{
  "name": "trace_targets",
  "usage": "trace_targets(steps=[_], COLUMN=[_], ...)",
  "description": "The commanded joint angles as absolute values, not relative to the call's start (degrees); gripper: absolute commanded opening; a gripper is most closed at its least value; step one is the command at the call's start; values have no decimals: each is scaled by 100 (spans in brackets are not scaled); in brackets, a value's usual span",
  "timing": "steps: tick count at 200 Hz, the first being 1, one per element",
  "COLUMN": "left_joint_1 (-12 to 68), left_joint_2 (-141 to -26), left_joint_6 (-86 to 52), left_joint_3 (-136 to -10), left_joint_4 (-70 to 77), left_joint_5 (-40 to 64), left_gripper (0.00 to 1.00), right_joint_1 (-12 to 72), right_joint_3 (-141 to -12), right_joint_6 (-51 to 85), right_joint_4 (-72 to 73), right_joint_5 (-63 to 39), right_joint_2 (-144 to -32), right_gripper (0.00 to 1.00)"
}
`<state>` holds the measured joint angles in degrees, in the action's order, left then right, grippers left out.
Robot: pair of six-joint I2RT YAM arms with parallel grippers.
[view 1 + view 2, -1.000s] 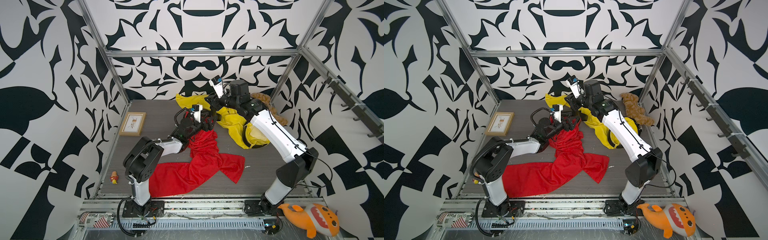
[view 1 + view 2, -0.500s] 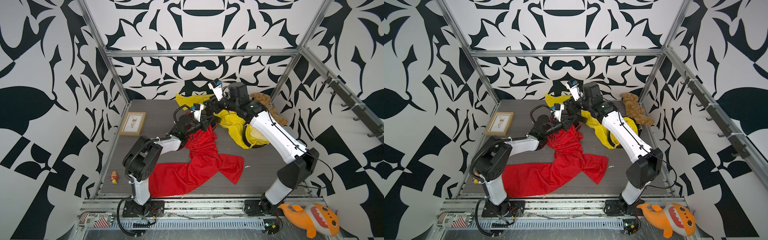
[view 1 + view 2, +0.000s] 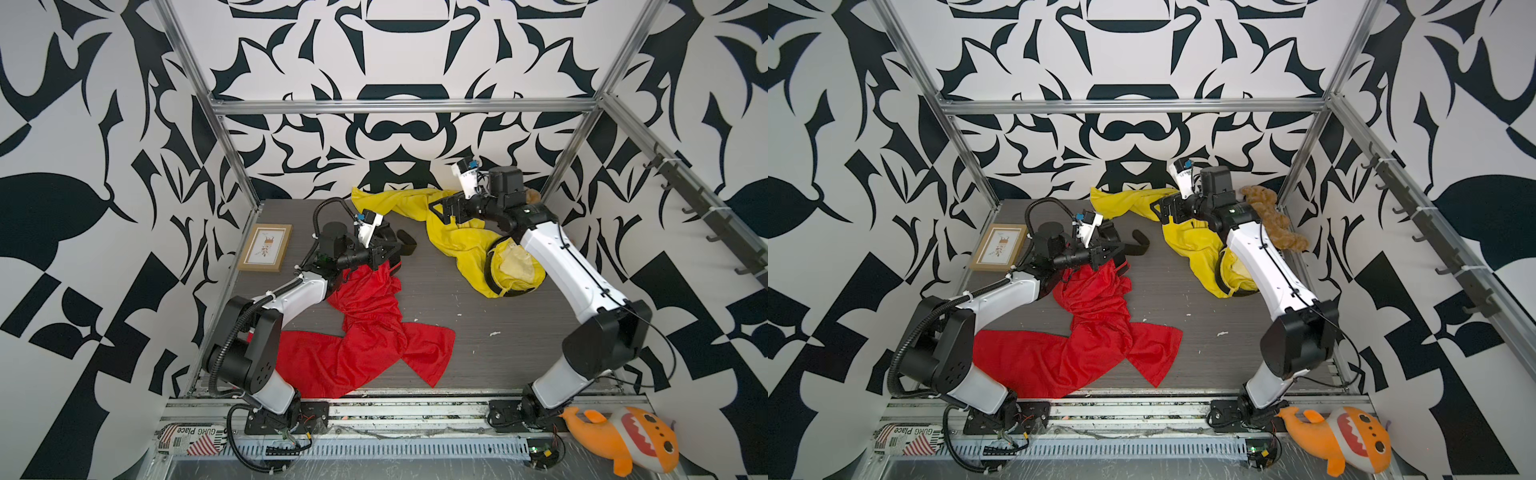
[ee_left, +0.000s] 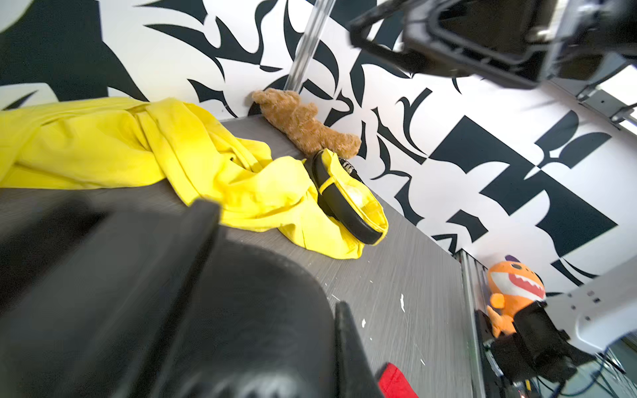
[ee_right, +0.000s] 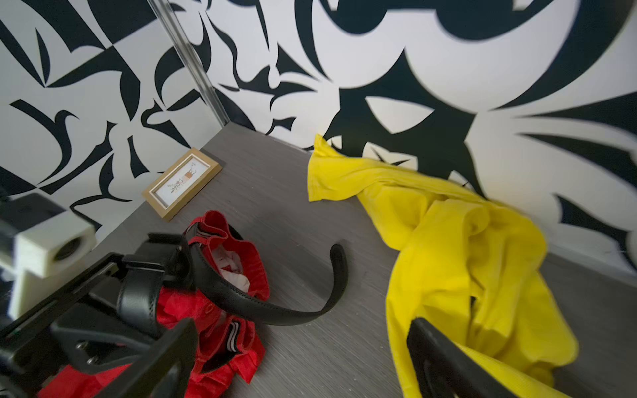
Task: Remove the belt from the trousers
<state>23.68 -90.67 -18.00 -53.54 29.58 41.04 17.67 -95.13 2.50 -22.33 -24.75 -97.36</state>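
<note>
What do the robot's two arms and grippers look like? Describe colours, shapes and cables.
The left arm and right arm have white tapered links between bulky black joints. A ribbed black hose follows the left one. The left gripper and right gripper are black, each carrying a white camera block.

1. The left gripper (image 5: 172,265) is clamped on a black belt (image 5: 275,313), whose free end arcs away from it and curls above the table (image 5: 310,213).
2. Red trousers (image 5: 248,262), striped trim showing, bunch directly under that gripper.
3. A picture frame (image 5: 182,182) lies beyond it, by the wall.
4. Yellow trousers (image 5: 465,258) spread beneath the right gripper (image 5: 444,361), both black fingers visible.
</note>
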Motion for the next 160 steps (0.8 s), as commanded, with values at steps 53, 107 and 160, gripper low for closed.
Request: trace_targets(steps=[53,107,160], left_joint_1=[2311,2307,2311], left_joint_2=[-8775,-8527,-8605], left_joint_6=[-1357,-1055,-927], left_joint_3=[-5383,-5282,-5447], left_joint_4=[2290,1807,1600], left_joint_5=[5058,5101,5220], left_gripper=[0,0,0], right_joint_1=[2608,2918,3201], right_joint_3=[-12679,-12837,-13360], right_joint_6=[650,345,28], right_joint_4=[-2975,-3334,-3947], right_joint_5=[-3959,-5478,-5725], right_joint_2=[-13066,-13488,-13883], right_gripper=[98,98,92])
